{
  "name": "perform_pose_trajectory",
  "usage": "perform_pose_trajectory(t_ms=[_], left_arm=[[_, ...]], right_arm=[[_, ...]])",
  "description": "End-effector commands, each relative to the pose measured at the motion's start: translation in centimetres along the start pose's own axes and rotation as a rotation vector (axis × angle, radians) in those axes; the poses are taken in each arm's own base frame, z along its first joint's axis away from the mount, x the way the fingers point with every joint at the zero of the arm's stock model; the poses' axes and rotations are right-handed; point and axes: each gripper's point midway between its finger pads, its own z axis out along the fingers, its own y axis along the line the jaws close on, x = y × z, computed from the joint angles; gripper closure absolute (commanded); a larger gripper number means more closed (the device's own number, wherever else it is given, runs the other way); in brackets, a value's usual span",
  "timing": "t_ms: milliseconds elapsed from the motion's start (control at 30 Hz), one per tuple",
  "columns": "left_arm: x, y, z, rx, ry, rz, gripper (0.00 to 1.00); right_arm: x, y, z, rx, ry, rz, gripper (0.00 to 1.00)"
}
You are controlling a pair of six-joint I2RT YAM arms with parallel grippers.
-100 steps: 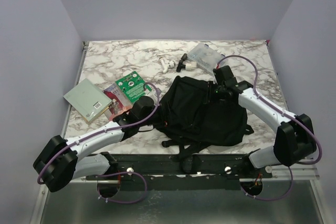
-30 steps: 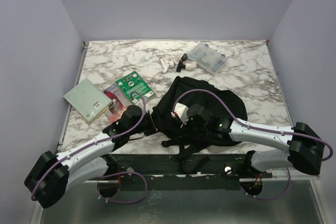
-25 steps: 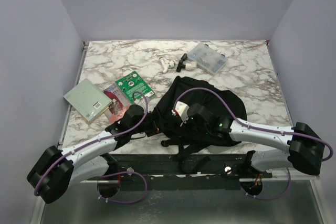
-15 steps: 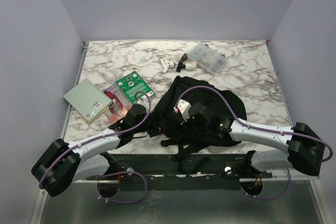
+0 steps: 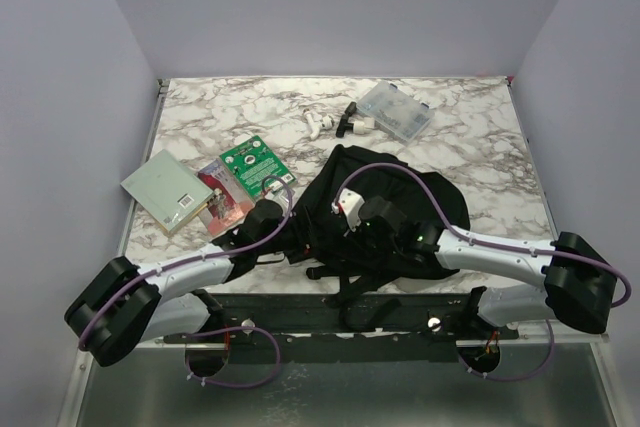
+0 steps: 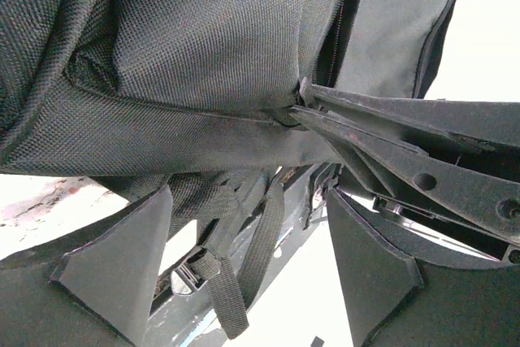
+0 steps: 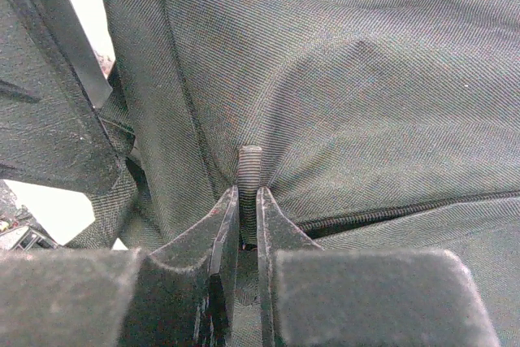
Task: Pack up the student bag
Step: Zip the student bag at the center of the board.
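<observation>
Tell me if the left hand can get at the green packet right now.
Probably yes: the left hand is open, and the green packet lies uncovered just beyond it, clear of the bag.

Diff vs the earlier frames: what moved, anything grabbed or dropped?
The right gripper swung from the far right of the bag, near the box, over to its left-centre, and its jaws are now pinched on a zip tab. The left gripper stayed open at the bag's left edge. Bag, books and box stayed put.
</observation>
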Motion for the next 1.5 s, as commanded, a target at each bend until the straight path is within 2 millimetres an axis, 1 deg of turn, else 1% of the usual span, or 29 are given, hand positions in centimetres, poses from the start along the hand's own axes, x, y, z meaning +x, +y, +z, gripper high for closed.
perform_pose_trajectory(t_ms=[0, 67, 100, 300, 400, 467, 567, 633, 700, 833, 867, 967, 1067, 1133, 1167, 1233, 1267, 1333, 1367, 1400, 1433, 1467], left_arm=[[0.2, -0.2, 0.3, 0.009, 0.001, -0.011, 0.22], [0.1, 0.1, 0.4, -0.002, -0.002, -0.017, 0.24], [0.1, 0.2, 0.5, -0.006, -0.005, -0.018, 0.24], [0.0, 0.5, 1.0, -0.021, 0.001, -0.021, 0.27], [0.0, 0.5, 1.2, -0.026, 0.006, -0.023, 0.28], [-0.1, 0.5, 1.3, -0.027, 0.008, -0.022, 0.28], [-0.1, 0.6, 1.6, -0.033, 0.014, -0.024, 0.26], [-0.2, 0.6, 1.8, -0.038, 0.011, -0.030, 0.24], [-0.4, 0.7, 1.9, -0.046, 0.004, -0.040, 0.23], [-0.8, 0.9, 2.2, -0.059, -0.019, -0.071, 0.24], [-0.9, 1.0, 2.3, -0.066, -0.027, -0.086, 0.25], [-1.2, 1.4, 2.5, -0.080, -0.053, -0.151, 0.35], [-1.3, 1.3, 2.9, -0.069, -0.067, -0.188, 0.38], [-1.5, 1.0, 3.3, -0.067, -0.071, -0.189, 0.45], [-1.6, 1.0, 3.6, -0.070, -0.071, -0.183, 0.50], [-1.5, 1.4, 3.9, -0.085, -0.065, -0.187, 0.57], [-1.4, 1.7, 4.1, -0.095, -0.062, -0.187, 0.61], [-1.0, 2.6, 4.4, -0.125, -0.053, -0.193, 0.73], [-0.6, 3.3, 4.5, -0.144, -0.046, -0.201, 0.75], [-0.3, 3.8, 4.6, -0.157, -0.033, -0.206, 0.79], [0.1, 4.1, 4.7, -0.167, -0.013, -0.207, 0.95], [0.5, 4.5, 4.8, -0.177, 0.004, -0.212, 1.00]], right_arm=[[-1.6, 0.3, -0.2, -0.026, -0.057, 0.031, 0.87], [-1.7, 0.3, -0.5, -0.025, -0.061, 0.045, 0.93], [-1.7, 0.2, -0.7, -0.025, -0.064, 0.050, 0.94], [-2.1, 0.2, -1.6, -0.027, -0.080, 0.067, 0.94], [-2.0, 0.0, -1.7, -0.016, -0.081, 0.067, 0.95], [-2.1, -0.6, -1.6, 0.012, -0.079, 0.069, 0.99], [-2.9, -1.5, -1.7, 0.075, -0.116, 0.152, 0.99], [-3.6, -2.6, -1.9, 0.150, -0.161, 0.259, 0.99], [-4.1, -3.3, -1.9, 0.205, -0.164, 0.374, 0.99], [-4.0, -3.0, -0.8, 0.241, -0.089, 0.528, 0.99], [-3.8, -2.8, -0.5, 0.243, -0.073, 0.558, 0.99], [-4.2, -2.4, -0.2, 0.230, -0.074, 0.624, 0.99], [-4.8, -2.6, -0.6, 0.238, -0.114, 0.689, 0.99], [-5.2, -2.7, -0.9, 0.240, -0.134, 0.702, 0.99], [-5.3, -2.9, -1.1, 0.248, -0.136, 0.702, 0.99], [-5.5, -3.3, -1.4, 0.266, -0.130, 0.693, 1.00], [-5.4, -3.5, -1.6, 0.277, -0.125, 0.689, 1.00], [-5.6, -3.5, -1.9, 0.277, -0.126, 0.690, 0.99], [-5.7, -3.5, -2.0, 0.270, -0.129, 0.691, 0.99], [-5.9, -3.6, -2.1, 0.265, -0.131, 0.693, 0.99], [-5.9, -3.8, -2.3, 0.273, -0.132, 0.702, 0.99], [-5.8, -4.4, -2.4, 0.291, -0.129, 0.721, 0.99]])
